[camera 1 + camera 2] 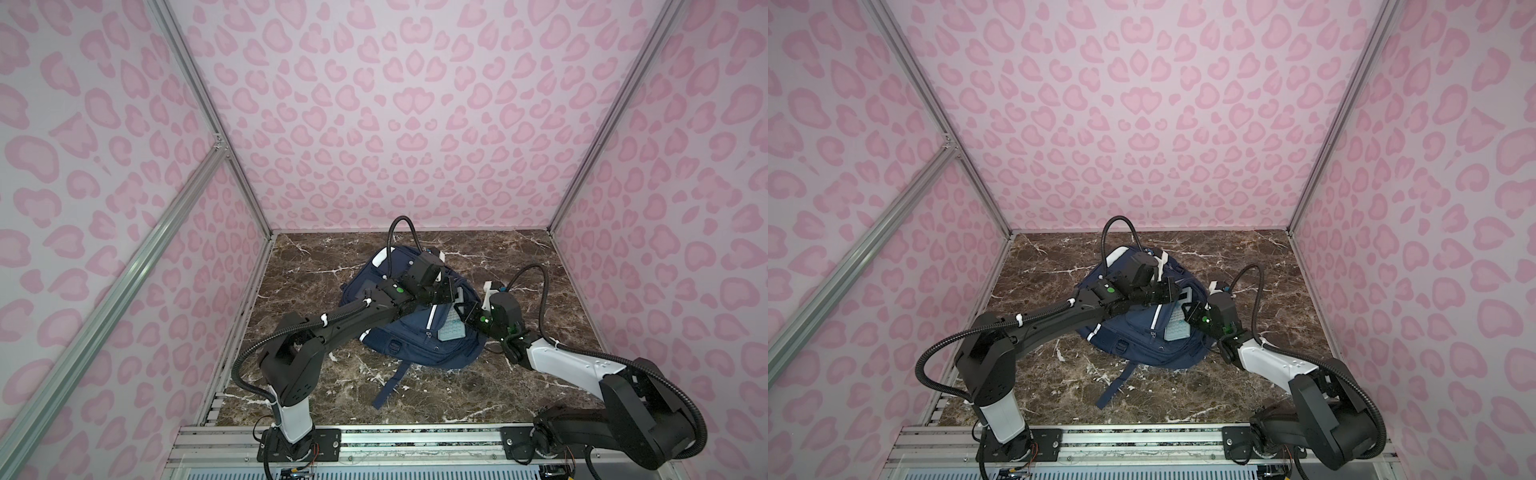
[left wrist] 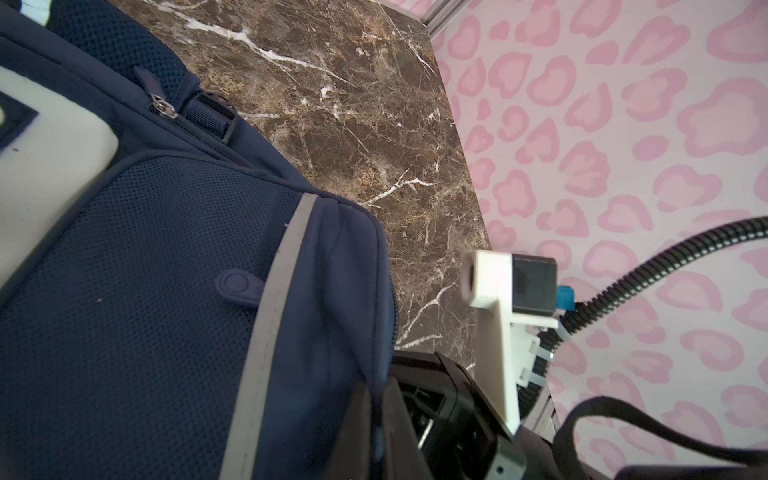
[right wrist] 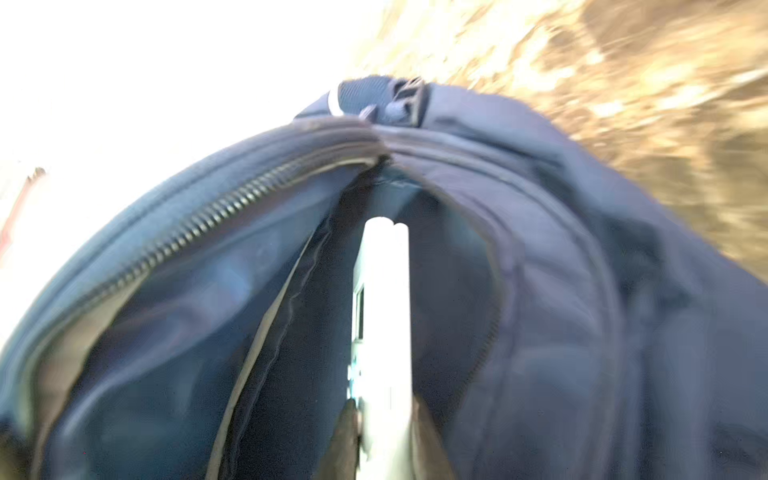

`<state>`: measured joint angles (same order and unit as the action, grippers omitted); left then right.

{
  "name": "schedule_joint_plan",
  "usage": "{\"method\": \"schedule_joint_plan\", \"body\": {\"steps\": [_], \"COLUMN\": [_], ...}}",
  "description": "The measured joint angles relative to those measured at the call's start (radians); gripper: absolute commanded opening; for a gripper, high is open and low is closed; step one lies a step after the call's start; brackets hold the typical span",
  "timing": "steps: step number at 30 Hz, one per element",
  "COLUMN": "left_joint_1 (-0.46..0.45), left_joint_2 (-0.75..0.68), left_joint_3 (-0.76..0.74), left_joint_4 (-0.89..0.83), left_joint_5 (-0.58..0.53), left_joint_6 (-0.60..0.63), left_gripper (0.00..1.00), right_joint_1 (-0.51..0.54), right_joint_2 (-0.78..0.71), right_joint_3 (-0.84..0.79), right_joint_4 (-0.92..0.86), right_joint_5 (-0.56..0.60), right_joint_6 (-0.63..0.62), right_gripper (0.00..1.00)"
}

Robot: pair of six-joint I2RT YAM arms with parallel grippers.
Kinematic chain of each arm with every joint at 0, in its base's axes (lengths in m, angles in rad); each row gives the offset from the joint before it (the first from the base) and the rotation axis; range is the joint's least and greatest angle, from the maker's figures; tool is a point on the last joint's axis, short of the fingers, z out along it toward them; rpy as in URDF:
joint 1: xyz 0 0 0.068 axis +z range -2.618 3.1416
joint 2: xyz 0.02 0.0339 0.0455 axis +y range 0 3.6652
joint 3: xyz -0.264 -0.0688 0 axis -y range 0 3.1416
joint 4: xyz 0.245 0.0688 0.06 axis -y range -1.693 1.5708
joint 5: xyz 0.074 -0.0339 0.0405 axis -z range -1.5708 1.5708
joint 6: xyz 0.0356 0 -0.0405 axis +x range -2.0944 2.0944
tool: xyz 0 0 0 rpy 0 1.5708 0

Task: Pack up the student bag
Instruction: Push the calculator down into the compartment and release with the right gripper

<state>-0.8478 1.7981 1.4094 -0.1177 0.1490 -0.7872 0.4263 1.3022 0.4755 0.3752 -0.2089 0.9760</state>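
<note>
Left fingers [image 2: 355,436] clenched on student bag [image 1: 415,345] rim; right fingers [image 3: 338,444] grasping calculator [image 3: 384,311] in bag mouth.

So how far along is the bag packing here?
Done: the bag lies with its zip undone. In hand: the left tool pinches the bag's edge, apparently propping the mouth open; the right tool grips a calculator edge-on at that opening, much of it showing in both top views. Left: push it in, release, close the zip.
</note>
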Motion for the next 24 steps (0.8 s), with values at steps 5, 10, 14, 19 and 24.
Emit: {"method": "schedule_joint_plan", "body": {"steps": [5,10,14,19,24], "left_joint_1": [-0.007,-0.016,-0.006,-0.002,0.000], "left_joint_2": [0.006,0.002,-0.007,-0.007,-0.007], "left_joint_3": [0.000,-0.006,-0.011,-0.029,-0.031], "left_joint_4": [0.025,0.032,0.038,0.061,0.068], "left_joint_5": [-0.006,-0.005,0.002,0.009,0.010], "left_joint_6": [-0.023,-0.038,-0.051,-0.057,-0.056], "left_gripper": [0.03,0.03,0.03,0.07,0.08], "right_joint_1": [0.050,0.098,0.109,0.122,0.121], "right_joint_2": [0.034,0.151,0.217,0.275,0.218], "right_joint_3": [-0.049,-0.036,-0.036,-0.001,0.057], "right_joint_4": [0.149,0.331,0.444,0.445,0.214], "right_joint_5": [0.114,0.191,0.203,0.147,0.057], "right_joint_6": [0.083,0.159,0.203,0.189,0.058], "right_gripper": [0.13,0.10,0.15,0.38,0.69]}}
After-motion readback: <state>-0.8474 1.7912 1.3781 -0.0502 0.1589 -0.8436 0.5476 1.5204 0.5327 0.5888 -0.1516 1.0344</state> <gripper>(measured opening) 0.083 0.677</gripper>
